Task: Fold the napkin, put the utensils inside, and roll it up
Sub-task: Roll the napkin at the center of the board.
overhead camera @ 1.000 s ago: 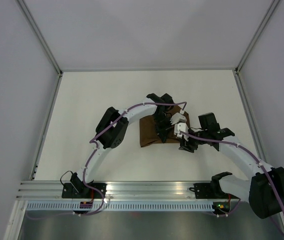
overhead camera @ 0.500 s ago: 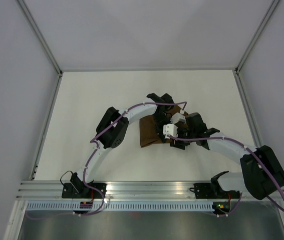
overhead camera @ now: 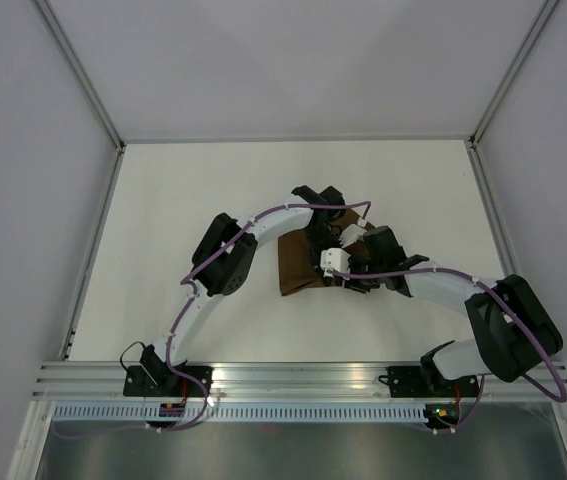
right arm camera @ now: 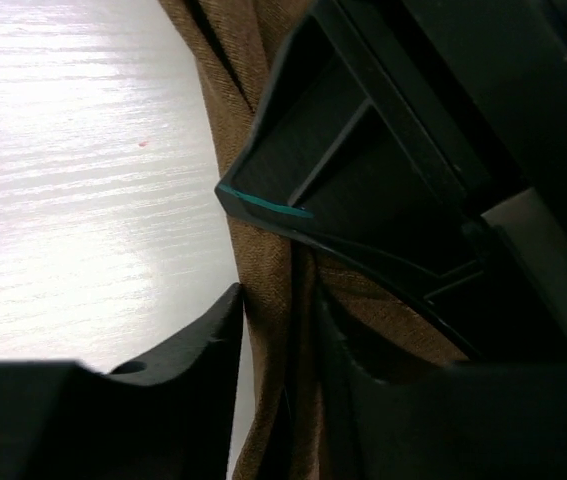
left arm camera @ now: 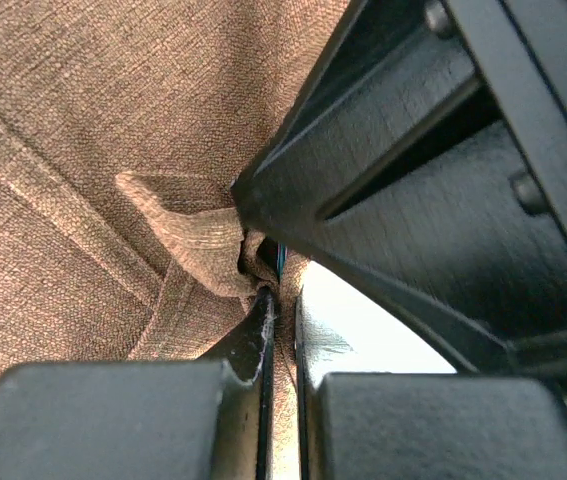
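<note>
The brown napkin (overhead camera: 295, 268) lies folded at the middle of the table, both grippers crowded over its right part. My left gripper (left arm camera: 281, 300) is shut on a bunched fold of the cloth (left arm camera: 83, 120). A thin teal sliver (left arm camera: 281, 262) shows inside that fold; the rest of the utensils is hidden in the cloth. My right gripper (right arm camera: 278, 300) straddles the napkin's doubled edge (right arm camera: 268, 260), with cloth filling the narrow gap between its fingers. The two grippers almost touch: each one's black finger looms in the other's wrist view.
White tabletop (overhead camera: 193, 200) surrounds the napkin, with grey walls on three sides. A metal rail (overhead camera: 293, 380) runs along the near edge by the arm bases. The left arm's elbow (overhead camera: 225, 255) hangs just left of the napkin.
My right arm has swung left, carrying its gripper from the napkin's right edge onto the cloth beside the left gripper, and its jaws have narrowed. The left gripper has held still.
</note>
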Controlling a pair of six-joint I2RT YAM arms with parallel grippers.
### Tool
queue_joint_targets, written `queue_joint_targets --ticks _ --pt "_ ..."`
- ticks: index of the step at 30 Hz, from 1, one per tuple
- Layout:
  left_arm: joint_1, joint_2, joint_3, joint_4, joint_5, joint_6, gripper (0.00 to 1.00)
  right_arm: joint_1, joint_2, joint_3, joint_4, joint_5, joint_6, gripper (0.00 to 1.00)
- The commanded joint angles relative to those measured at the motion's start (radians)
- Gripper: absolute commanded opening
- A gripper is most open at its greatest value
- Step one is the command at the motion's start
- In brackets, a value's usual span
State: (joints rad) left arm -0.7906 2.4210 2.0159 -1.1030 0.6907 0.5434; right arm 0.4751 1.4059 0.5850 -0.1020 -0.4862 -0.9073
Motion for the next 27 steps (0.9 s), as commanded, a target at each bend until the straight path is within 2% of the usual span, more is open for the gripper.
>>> queue_joint_targets --ticks 1,4,8,9,12,17,26,27 --pt "-0.015 0.044 0.015 -0.015 -0.03 0.001 0.02 0.002 0.011 0.024 0.044 0.009 0.011 0.38" --pt "-0.015 0.046 0.023 -0.012 -0.033 -0.005 0.04 0.002 0.005 0.018 0.041 0.014 0.018 0.3" --pt "-0.003 0.041 0.029 0.003 -0.02 -0.033 0.11 0.002 0.007 0.013 0.028 0.018 0.018 0.21" --pt "0.008 0.039 0.027 0.012 -0.002 -0.049 0.18 0.002 0.007 0.013 0.021 0.018 0.016 0.17" --pt "0.04 0.027 0.021 0.041 0.064 -0.1 0.26 0.002 0.002 0.01 0.005 0.02 0.01 0.1" --pt "0.067 -0.023 -0.049 0.148 0.179 -0.138 0.31 0.0 0.004 0.009 -0.013 0.02 0.004 0.05" --pt "0.077 -0.102 -0.158 0.276 0.199 -0.212 0.34 -0.007 0.027 0.032 -0.045 -0.002 0.004 0.02" --pt "0.085 -0.117 -0.18 0.331 0.208 -0.229 0.35 -0.01 0.028 0.044 -0.06 -0.012 0.002 0.01"
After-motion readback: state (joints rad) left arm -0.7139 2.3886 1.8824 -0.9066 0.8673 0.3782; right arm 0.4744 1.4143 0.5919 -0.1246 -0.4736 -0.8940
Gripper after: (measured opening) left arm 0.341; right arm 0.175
